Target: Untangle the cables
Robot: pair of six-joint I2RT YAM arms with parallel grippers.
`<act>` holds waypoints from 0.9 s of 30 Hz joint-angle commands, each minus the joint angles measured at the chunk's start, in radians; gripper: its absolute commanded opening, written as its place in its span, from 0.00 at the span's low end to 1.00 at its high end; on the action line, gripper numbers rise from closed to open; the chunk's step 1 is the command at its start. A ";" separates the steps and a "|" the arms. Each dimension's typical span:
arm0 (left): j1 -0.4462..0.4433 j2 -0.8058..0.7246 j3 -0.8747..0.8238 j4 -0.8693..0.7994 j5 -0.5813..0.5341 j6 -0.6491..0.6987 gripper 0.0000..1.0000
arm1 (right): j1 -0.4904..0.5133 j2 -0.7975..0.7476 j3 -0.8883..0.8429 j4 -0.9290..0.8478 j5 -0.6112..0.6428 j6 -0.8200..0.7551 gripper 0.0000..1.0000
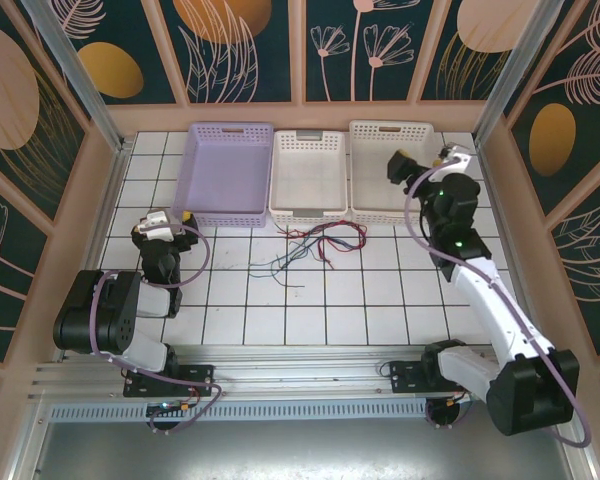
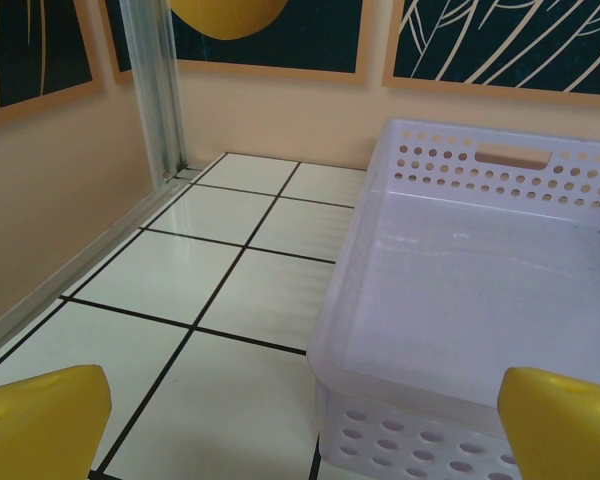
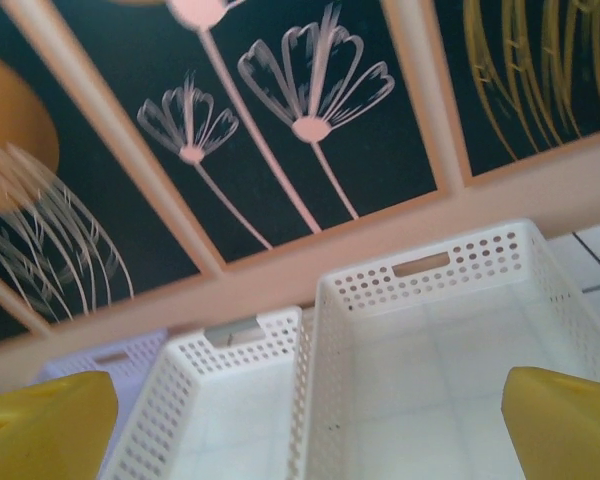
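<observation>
While cables (image 1: 310,245) lie tangled ctr, left gripper (image 1: 177,217) (9 o'clock), right gripper (image 1: 398,165) (2) splayed, empty; nxt: reach, pinch strand.

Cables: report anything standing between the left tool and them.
Nothing visible lies on the tiles between the left tool and the cables. The purple basket sits ahead and to the right of that open tool, its near wall bordering the path, so the tool would likely have to turn right, along bare tiles.
</observation>
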 commanded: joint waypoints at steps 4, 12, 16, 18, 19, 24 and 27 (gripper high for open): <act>0.007 -0.007 0.004 0.022 0.015 0.014 0.99 | -0.083 -0.158 -0.122 -0.019 -0.303 0.200 0.99; 0.007 -0.006 0.004 0.020 0.016 0.014 0.99 | 0.142 -0.107 -0.140 -0.226 -0.025 0.183 0.99; 0.007 -0.007 0.004 0.020 0.016 0.014 0.99 | 0.247 -0.020 -0.132 -0.304 0.078 0.184 0.99; 0.007 -0.007 0.004 0.021 0.016 0.015 0.99 | 0.302 0.009 -0.132 -0.320 0.120 0.199 0.98; 0.007 -0.008 0.004 0.019 0.016 0.014 0.99 | 0.324 0.023 -0.132 -0.326 0.132 0.208 0.97; 0.007 -0.007 0.004 0.019 0.016 0.014 0.99 | 0.430 0.108 -0.128 -0.406 0.232 0.236 0.95; 0.007 -0.007 0.004 0.019 0.016 0.015 0.99 | 0.438 0.157 -0.144 -0.431 0.299 0.252 0.95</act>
